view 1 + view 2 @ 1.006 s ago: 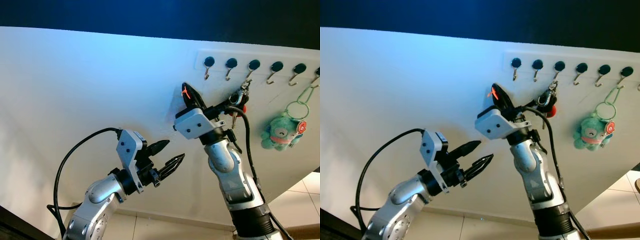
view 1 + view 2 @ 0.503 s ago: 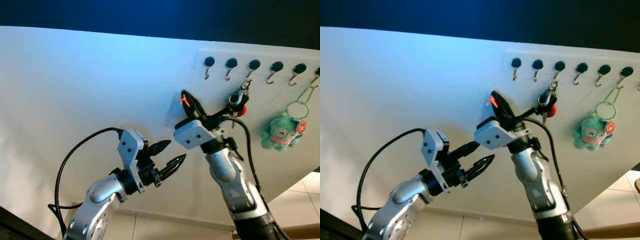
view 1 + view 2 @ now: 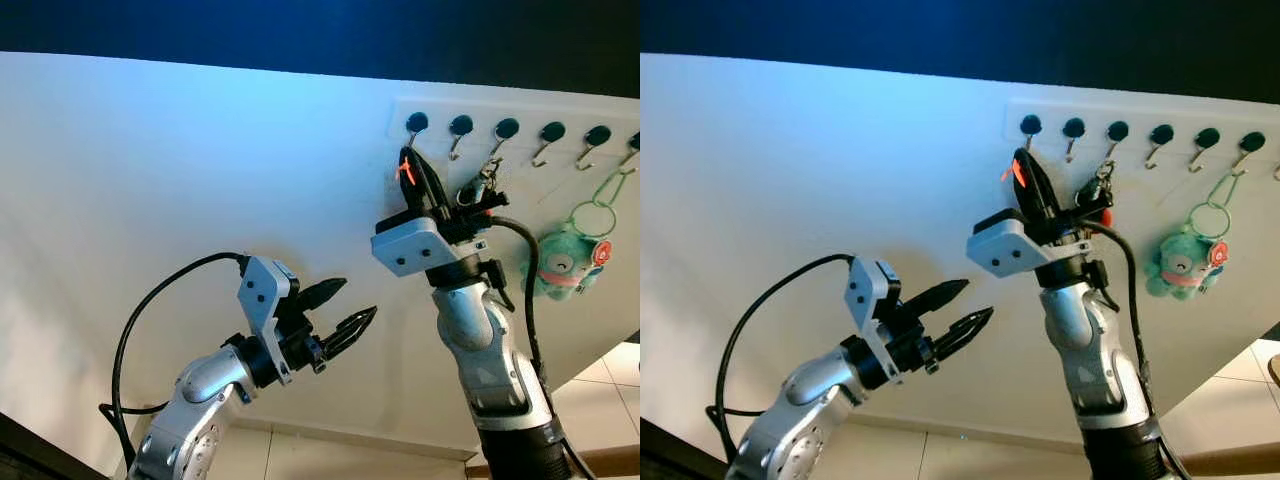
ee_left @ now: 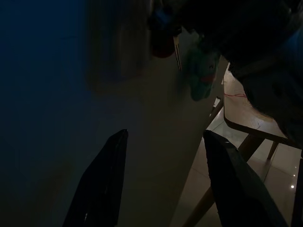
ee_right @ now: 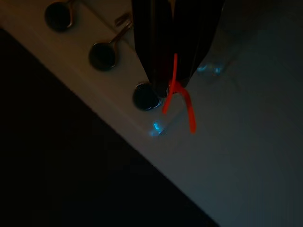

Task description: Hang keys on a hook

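Your left gripper [image 3: 345, 308] hovers low before the wall [image 3: 180, 180], fingers spread and empty. Your right gripper [image 3: 412, 165] reaches up just below the leftmost hook [image 3: 416, 128] of the hook rail [image 3: 520, 112], fingers pinched together on an orange loop [image 5: 179, 97]. The keys [image 3: 480, 190] hang from the third hook [image 3: 503, 134], beside a plush toy [image 3: 562, 268].

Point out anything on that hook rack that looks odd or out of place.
Among the hooks, a teal plush toy dangles from a green loop, odd beside the keys on the third hook. The right gripper, shut on an orange strand, points at the first hook and holds no keys.
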{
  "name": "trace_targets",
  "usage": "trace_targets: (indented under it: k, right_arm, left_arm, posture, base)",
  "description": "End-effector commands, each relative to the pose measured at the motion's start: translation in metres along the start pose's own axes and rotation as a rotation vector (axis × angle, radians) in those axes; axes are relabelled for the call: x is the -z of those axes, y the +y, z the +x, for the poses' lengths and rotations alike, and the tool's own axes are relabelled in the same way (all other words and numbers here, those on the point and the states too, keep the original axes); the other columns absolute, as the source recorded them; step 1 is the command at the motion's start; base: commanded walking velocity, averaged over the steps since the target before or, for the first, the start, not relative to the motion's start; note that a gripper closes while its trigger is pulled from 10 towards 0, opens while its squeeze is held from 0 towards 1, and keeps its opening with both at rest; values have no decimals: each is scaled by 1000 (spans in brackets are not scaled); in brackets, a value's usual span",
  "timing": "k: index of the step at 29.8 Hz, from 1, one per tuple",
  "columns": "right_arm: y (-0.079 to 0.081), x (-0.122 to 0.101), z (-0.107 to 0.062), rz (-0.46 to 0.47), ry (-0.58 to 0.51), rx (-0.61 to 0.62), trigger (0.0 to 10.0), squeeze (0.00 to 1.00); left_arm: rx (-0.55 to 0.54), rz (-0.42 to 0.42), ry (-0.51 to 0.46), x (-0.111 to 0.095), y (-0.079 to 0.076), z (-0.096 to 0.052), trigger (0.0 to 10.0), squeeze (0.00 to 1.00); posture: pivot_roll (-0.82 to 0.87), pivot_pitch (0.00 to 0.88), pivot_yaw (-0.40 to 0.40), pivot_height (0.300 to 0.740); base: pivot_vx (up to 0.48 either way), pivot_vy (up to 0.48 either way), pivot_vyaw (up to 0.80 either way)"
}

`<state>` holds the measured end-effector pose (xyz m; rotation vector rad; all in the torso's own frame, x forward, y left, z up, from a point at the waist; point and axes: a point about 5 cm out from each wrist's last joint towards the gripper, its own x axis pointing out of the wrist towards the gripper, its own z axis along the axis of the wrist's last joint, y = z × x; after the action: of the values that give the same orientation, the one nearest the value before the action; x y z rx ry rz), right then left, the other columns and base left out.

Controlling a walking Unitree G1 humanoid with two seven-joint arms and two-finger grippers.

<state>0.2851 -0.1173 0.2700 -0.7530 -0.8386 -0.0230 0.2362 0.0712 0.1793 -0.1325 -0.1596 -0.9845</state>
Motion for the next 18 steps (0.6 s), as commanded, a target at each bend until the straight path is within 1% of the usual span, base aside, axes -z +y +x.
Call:
trace_targets:
  k: [1, 10, 12, 17, 18]
  right_arm:
    - [-4, 1, 4, 2, 10, 5, 10000, 0]
    - [4, 0, 9, 25, 10, -68, 10000, 0]
    - [7, -1, 9, 30, 10, -103, 10000, 0]
    - [8, -1, 9, 30, 10, -110, 10000, 0]
    - [11, -1, 7, 39, 17, -133, 10000, 0]
  left_arm:
    - [4, 11, -20, -6, -2, 1, 10000, 0]
    - [3, 12, -24, -6, -1, 2, 10000, 0]
    - [2, 12, -25, -6, -1, 2, 10000, 0]
    - [1, 12, -25, -6, -1, 2, 10000, 0]
    - [1, 11, -25, -6, -1, 2, 10000, 0]
  posture:
    - [32, 70, -31, 740]
    - [32, 70, -35, 740]
    - [31, 69, -36, 740]
    - [31, 69, -36, 740]
    - [31, 71, -37, 740]
  base:
    - [0, 0, 0]
    - [0, 0, 0]
    - [0, 0, 0]
    - [0, 0, 0]
    - [0, 0, 0]
